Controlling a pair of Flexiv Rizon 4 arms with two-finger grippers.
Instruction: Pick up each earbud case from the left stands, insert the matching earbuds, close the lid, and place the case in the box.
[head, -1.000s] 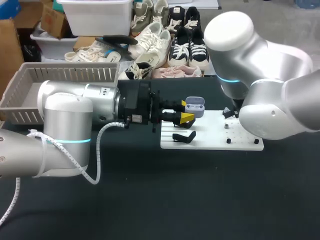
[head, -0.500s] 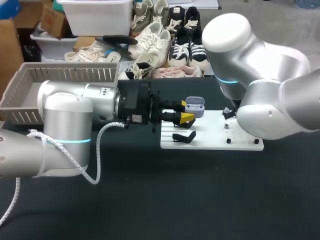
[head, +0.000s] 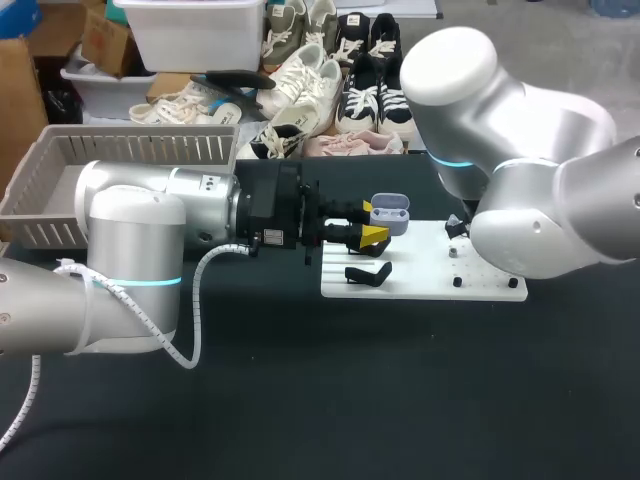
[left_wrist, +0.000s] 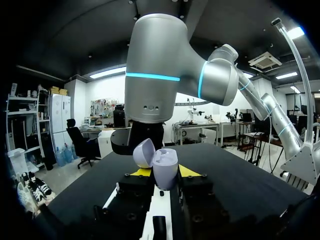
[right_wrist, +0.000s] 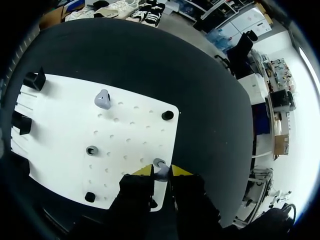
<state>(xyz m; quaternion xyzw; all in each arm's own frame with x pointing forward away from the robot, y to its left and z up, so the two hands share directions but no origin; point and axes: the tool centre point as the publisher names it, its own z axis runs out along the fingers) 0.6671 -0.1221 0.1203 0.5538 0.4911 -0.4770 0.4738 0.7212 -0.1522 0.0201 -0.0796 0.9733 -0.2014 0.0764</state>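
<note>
Progress is early, by my judgement: one earbud case (left_wrist: 164, 162) is off its stand and pinched from both sides between the yellow tips of the left gripper (left_wrist: 165, 172), which holds it in the air over the left end of the white pegboard (head: 480, 275). Its lid (left_wrist: 143, 152) stands hinged open. The case is pale lavender, small, rounded and smooth, and will likely slip if the pinch loosens. Neither bud seems to be in yet. One lavender earbud (right_wrist: 102, 99) sits on the pegboard's middle, and a second earbud (right_wrist: 160, 164) sits on a peg at the pegboard's edge, right at the mouth of the right gripper (right_wrist: 161, 172). That gripper has clamped it. A black stand (head: 367, 273) on the pegboard's left end carries nothing. Left to do: seat both buds, shut the lid, and carry the case to the slatted box (head: 130, 148), well apart from the pegboard on its left.
</note>
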